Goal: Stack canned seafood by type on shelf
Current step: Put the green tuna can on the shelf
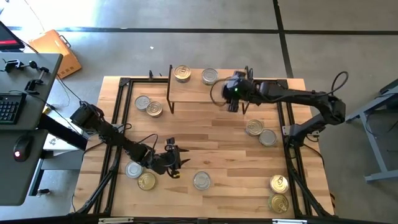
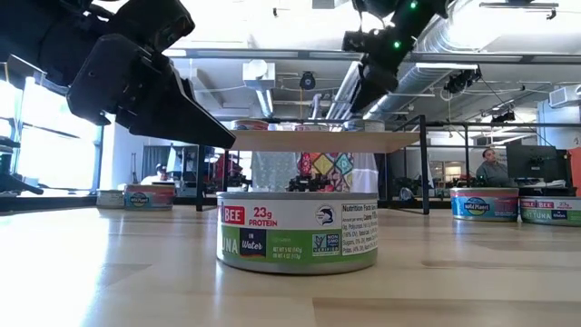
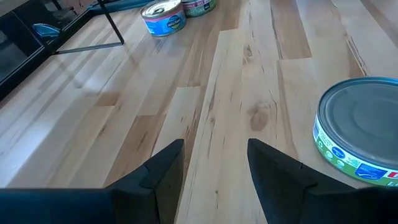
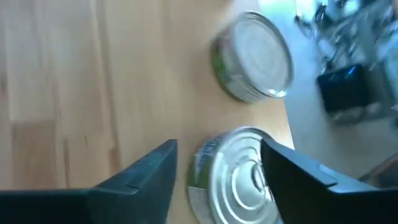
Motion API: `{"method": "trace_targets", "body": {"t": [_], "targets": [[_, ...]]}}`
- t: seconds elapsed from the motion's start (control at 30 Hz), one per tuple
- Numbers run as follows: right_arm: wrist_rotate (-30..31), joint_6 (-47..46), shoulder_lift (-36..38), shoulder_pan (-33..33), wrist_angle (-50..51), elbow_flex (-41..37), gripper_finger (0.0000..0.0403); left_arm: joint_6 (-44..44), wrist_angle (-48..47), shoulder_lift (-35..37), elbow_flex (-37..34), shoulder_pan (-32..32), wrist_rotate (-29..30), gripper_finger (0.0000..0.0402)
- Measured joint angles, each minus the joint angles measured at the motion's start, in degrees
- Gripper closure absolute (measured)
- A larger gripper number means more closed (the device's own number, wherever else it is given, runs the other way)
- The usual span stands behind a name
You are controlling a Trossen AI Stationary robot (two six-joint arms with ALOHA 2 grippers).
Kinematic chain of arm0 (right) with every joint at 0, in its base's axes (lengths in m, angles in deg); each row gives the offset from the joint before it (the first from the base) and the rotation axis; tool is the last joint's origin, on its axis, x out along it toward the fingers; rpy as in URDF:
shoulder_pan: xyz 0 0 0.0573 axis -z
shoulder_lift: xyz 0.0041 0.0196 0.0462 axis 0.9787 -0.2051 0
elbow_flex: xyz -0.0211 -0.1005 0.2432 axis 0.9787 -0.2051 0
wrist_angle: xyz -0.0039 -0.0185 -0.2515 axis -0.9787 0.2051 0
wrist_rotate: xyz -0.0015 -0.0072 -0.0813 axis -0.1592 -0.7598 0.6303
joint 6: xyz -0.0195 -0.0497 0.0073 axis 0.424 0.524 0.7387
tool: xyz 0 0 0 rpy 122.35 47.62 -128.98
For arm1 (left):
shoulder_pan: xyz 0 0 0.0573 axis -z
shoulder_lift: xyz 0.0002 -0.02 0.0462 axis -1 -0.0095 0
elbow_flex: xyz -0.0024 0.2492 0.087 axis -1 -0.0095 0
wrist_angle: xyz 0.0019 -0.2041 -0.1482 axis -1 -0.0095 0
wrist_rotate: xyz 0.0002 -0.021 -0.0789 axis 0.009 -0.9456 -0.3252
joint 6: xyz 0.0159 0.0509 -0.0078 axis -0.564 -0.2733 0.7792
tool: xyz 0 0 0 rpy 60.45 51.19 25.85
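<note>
- Risk: the right end effector sits over the shelf at the worktop's far edge, its fingers either side of a silver-lidded tin. Closing crookedly could drag that tin into the next one or toward the shelf edge.
- Its jaws stand apart around the tin. Whether they touch it, I cannot tell, though it looks like a grasp.
- The left end effector hovers near the middle of the worktop – jaws partly open, empty, a tin just beside it.
- Other tins lie scattered across the worktop, unsorted.
</note>
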State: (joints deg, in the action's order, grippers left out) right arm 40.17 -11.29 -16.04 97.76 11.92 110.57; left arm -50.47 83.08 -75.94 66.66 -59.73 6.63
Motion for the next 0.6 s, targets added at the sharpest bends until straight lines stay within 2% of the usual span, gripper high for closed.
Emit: {"method": "trace_targets", "body": {"t": [0.17,0.27,0.3,0.5,0.6], "targets": [[-6.4,-11.8,-0.1,6.3,2.2,1.7,0.0298,0.1,0.0,0.0,0.0,-0.1,0.0,0.0234],[-10.2,-13.7,-0.1,9.4,2.7,1.2,0.0374,0.1,0.0,0.0,0.0,-0.1,0.0,0.0234],[-11.2,-13.7,-0.1,10.2,2.7,0.8,0.0388,0.1,0.0,0.0,0.0,-0.1,0.0,0.0234],[-14.0,-14.4,-2.4,12.8,1.9,0.5,0.0372,0.1,0.1,0.0,0.0,-0.1,0.0,0.0234],[-13.7,-12.8,-4.1,14.0,0.8,0.7,0.0379,0.1,0.2,0.0,0.0,-0.2,0.0,0.0234]]}}
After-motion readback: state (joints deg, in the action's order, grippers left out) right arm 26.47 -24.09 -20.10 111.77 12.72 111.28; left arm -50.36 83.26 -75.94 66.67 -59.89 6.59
